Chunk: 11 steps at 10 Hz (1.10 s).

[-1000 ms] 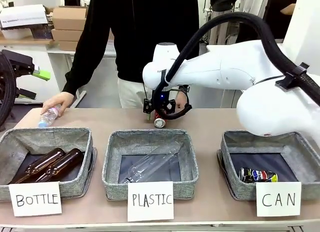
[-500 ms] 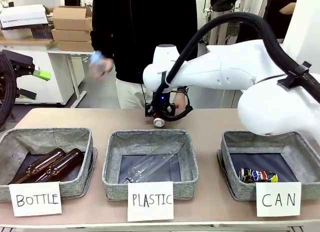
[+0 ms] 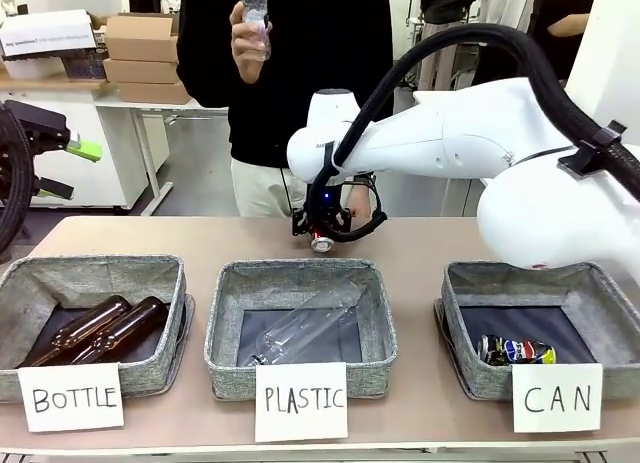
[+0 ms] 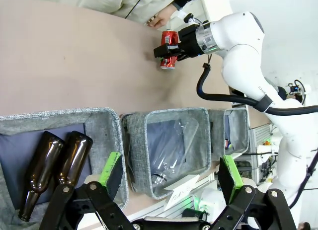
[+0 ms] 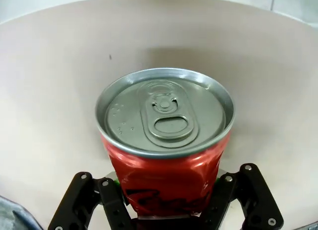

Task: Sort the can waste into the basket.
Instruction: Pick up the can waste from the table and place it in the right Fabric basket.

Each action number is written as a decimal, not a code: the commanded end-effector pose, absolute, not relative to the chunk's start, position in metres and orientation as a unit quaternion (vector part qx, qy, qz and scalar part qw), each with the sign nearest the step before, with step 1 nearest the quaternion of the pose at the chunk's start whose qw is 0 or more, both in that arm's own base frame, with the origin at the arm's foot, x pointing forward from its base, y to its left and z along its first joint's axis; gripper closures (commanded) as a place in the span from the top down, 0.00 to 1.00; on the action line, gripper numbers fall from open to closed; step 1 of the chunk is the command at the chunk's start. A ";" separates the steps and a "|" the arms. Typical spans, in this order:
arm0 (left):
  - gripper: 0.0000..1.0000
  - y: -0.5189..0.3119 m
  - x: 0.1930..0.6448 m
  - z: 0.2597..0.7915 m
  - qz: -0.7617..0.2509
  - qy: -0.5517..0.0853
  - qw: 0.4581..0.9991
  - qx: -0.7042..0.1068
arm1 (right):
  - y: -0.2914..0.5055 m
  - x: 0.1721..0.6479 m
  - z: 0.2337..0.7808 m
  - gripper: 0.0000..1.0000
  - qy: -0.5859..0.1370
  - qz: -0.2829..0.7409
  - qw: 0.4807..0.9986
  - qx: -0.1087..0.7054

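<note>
A red can (image 3: 321,238) with a silver end rests on the far middle of the table, and my right gripper (image 3: 324,229) is shut on it. In the right wrist view the red can (image 5: 166,140) stands between the black fingers (image 5: 82,202), silver top facing the camera, its red wall dented. The left wrist view has that can (image 4: 169,42) far off in the other arm's grip. A dark blue and silver can (image 3: 515,350) lies in the grey basket (image 3: 455,313) signed "CAN" at the front right. My left gripper (image 4: 171,173) is open over the near baskets, nothing between its green pads.
The middle basket (image 3: 225,323) signed "PLASTIC" holds a clear bottle (image 3: 305,328). The left basket (image 3: 180,303) signed "BOTTLE" holds two brown glass bottles (image 3: 100,328). A person stands at the far side, one hand holding a clear plastic bottle (image 3: 254,8) up high.
My right gripper has closed on the red can. The person's hand has picked the clear bottle up from the table's far left and raised it to chest height and above.
</note>
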<state>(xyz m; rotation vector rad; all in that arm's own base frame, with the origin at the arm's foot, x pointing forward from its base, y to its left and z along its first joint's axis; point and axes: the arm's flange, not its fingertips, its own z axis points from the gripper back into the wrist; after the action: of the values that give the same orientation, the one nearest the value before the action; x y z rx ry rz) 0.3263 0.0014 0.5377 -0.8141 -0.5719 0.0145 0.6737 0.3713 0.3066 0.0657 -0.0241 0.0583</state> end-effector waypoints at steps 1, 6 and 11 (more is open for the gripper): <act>1.00 0.003 0.326 0.539 0.006 -0.275 0.881 -0.385 | 0.356 0.662 0.326 0.15 -0.010 0.038 0.999 0.037; 1.00 0.003 0.326 0.539 0.006 -0.275 0.881 -0.385 | 0.179 0.490 0.506 0.15 0.066 0.199 0.971 0.119; 1.00 0.003 0.326 0.539 0.006 -0.275 0.881 -0.385 | 0.055 0.379 0.454 0.15 0.033 0.223 0.949 0.221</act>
<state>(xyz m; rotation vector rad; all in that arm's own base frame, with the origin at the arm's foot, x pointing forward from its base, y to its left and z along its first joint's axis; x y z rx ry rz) 0.3260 0.0015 0.5384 -0.8142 -0.5741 0.0140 0.3869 0.0616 0.4704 0.3675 0.1458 0.4450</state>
